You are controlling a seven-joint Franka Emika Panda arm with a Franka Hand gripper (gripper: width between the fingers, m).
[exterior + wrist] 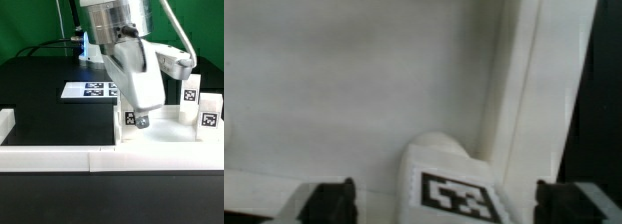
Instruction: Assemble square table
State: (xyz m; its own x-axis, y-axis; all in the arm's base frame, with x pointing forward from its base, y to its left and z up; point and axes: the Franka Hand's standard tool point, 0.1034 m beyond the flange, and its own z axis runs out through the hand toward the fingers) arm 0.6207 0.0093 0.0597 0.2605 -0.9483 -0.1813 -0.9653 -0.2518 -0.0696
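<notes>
Low white plastic border wall runs across the black bench, with more of the bench in front of it, and turns up at its own front left corner as the exterior view shows it. Behind the wall, toward the exterior view's right, lies the large white plastic square tray-like table top. Above it hangs the silver-white robot arm, its claw lowered over a small white block leg that bears a black-and-white square tag and stands on the top's near left part.

In the wrist view the same tagged leg sits between the two dark fingertips, one on each side. A visible gap remains between each fingertip and the leg, so the claw is parted and grips nothing. The raised rim of the tray-like top passes just beside the leg.

Toward the right edge of the bench in the exterior view, two further white tagged block legs stand upright in a close group at the far right part of the top. Behind the arm, near the rear of the bench, lies the flat white marker board with its row of tags.
</notes>
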